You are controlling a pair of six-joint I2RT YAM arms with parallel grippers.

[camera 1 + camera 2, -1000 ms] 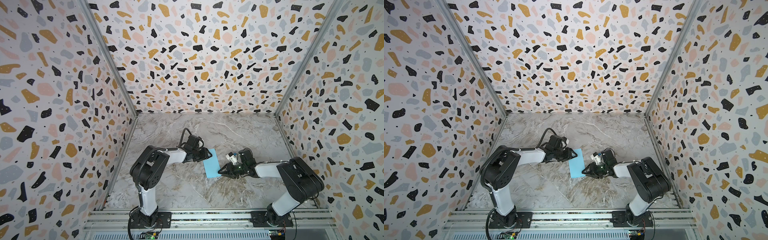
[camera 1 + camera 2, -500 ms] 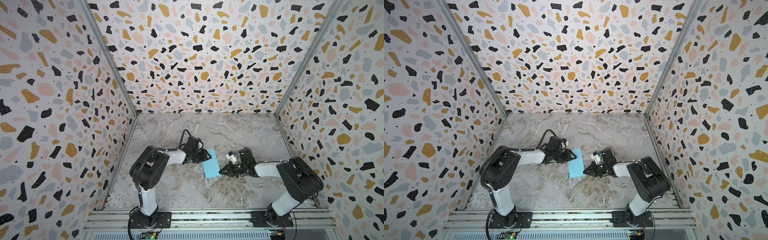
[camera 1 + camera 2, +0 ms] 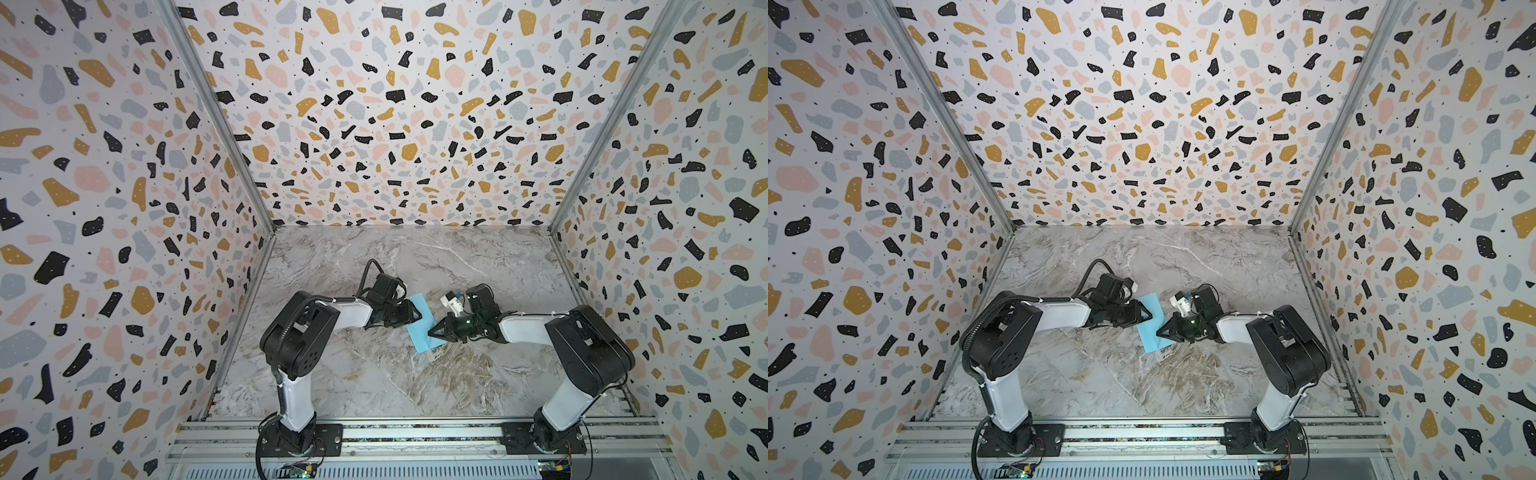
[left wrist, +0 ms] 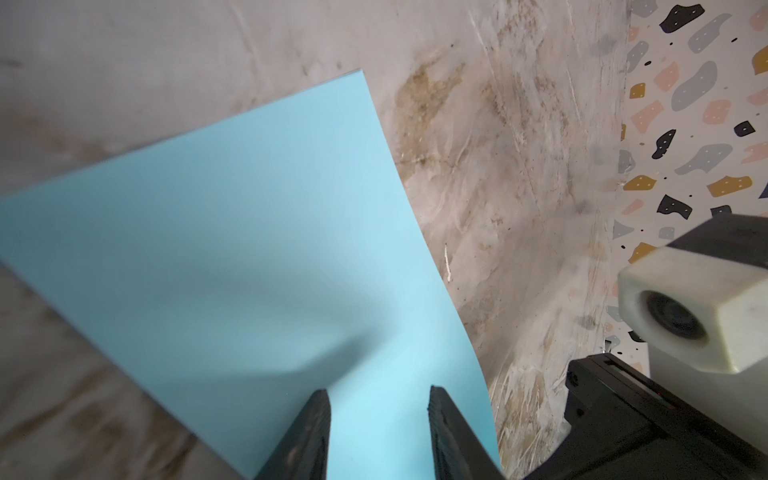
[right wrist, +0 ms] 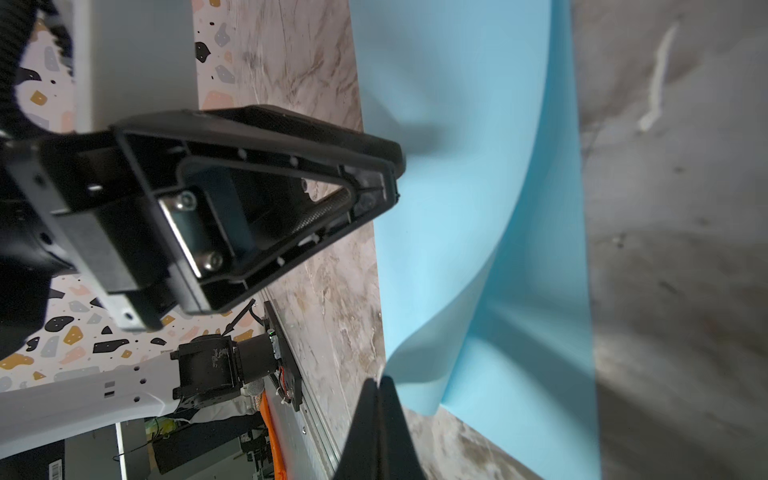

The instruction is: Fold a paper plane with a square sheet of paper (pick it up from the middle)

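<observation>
right wrist view: my right gripper (image 5: pixel 379 380) is pinched closed on a lifted edge of the thin light blue square sheet of paper (image 5: pixel 478 166), which lies mid grey marble tabletop (image 3: pixel 374 374); my left gripper (image 4: pixel 378 395), jaws narrowly apart, sits over it.

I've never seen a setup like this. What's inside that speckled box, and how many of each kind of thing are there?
Thin light blue square paper sheet: 1
Black-and-white robot arms: 2
Total: 3
</observation>
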